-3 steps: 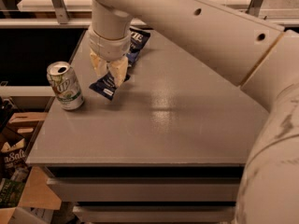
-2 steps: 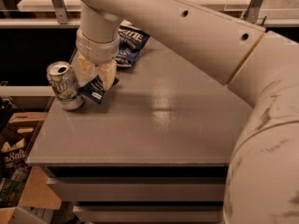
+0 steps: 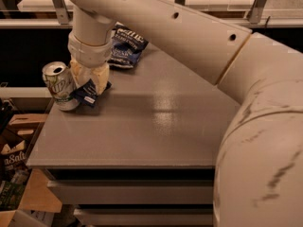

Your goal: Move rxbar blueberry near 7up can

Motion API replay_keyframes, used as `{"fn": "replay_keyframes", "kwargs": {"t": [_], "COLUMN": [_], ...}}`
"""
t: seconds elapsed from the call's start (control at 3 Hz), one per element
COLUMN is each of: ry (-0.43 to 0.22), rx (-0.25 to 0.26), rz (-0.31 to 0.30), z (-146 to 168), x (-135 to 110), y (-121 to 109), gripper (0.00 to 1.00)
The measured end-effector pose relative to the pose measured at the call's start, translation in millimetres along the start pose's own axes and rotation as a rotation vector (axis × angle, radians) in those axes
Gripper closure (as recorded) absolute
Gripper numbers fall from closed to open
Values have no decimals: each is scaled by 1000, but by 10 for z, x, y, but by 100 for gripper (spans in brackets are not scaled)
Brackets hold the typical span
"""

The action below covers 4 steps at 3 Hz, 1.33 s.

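The 7up can stands upright near the left edge of the grey table. The rxbar blueberry, a small dark navy wrapper with white lettering, is right beside the can, between the two cream fingers. My gripper hangs from the big white arm and is opening around the bar, releasing it low over the table and almost touching the can's right side.
A crinkled dark blue chip bag lies on the table's back part behind the gripper. The white arm fills the right side. Cardboard boxes sit on the floor left of the table.
The gripper has carried the bar leftward from the table's back middle to just beside the can. The chip bag has not moved, but the can has been nudged slightly left.
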State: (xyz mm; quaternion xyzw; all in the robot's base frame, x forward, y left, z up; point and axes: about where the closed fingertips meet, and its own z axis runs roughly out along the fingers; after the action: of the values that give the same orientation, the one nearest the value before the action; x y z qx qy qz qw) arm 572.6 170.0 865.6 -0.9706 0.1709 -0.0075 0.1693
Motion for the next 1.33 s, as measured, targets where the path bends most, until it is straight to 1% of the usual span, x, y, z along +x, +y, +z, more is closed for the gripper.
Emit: {"fn": "replay_keyframes", "kwargs": {"t": [0.67,1.0,1.33], "ry": [-8,3,15], "rx": [-8,-15,-27], "rz": [-3,4,16], "z": [36,40,58], "x": [16,50,102], "y": [-13,5,49], "gripper": [35,13,0]}}
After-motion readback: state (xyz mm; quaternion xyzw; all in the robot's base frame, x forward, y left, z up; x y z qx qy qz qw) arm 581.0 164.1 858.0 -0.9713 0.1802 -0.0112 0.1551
